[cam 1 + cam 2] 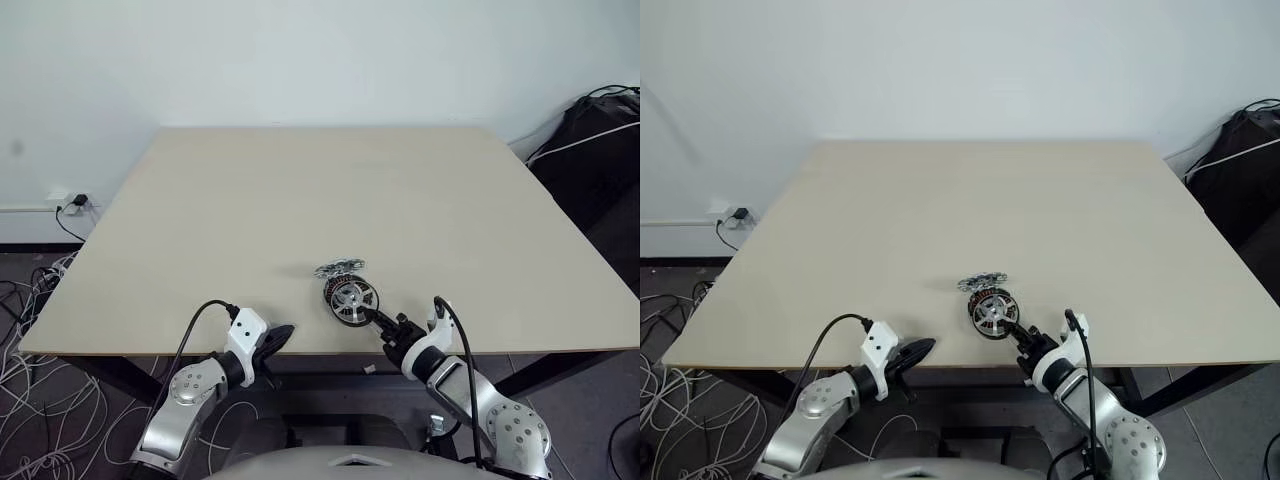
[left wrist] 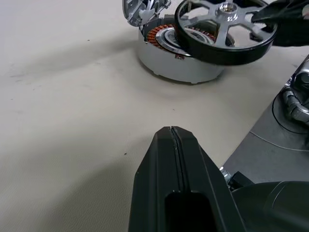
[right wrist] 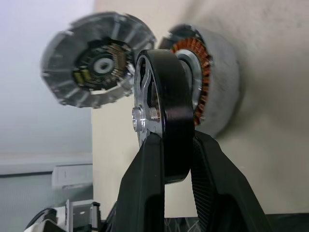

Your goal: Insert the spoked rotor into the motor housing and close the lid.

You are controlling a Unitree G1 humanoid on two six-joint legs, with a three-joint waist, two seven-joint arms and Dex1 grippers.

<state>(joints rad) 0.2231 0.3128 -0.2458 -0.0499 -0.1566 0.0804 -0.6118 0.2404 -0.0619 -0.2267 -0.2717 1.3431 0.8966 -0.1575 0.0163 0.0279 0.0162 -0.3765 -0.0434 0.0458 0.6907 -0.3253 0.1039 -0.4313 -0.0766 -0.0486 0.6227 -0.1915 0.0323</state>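
Observation:
The motor housing (image 2: 179,65), a pale round body with copper windings, sits near the table's front edge. The lid (image 1: 340,268), a shiny cut-out cover, stands tilted up at the housing's far side. My right gripper (image 1: 374,316) is shut on the black rim of the spoked rotor (image 1: 353,298) and holds it tilted, just over the housing's open top. The right wrist view shows both fingers (image 3: 147,169) clamped on the rotor's rim (image 3: 171,92), with the housing (image 3: 217,96) and the lid (image 3: 96,65) behind. My left gripper (image 1: 277,338) rests shut at the table's front edge, left of the housing.
The tabletop (image 1: 320,190) is bare wood with its front edge right at both grippers. Loose cables (image 1: 30,400) lie on the floor to the left. A black bag (image 1: 600,130) sits beyond the table's right side.

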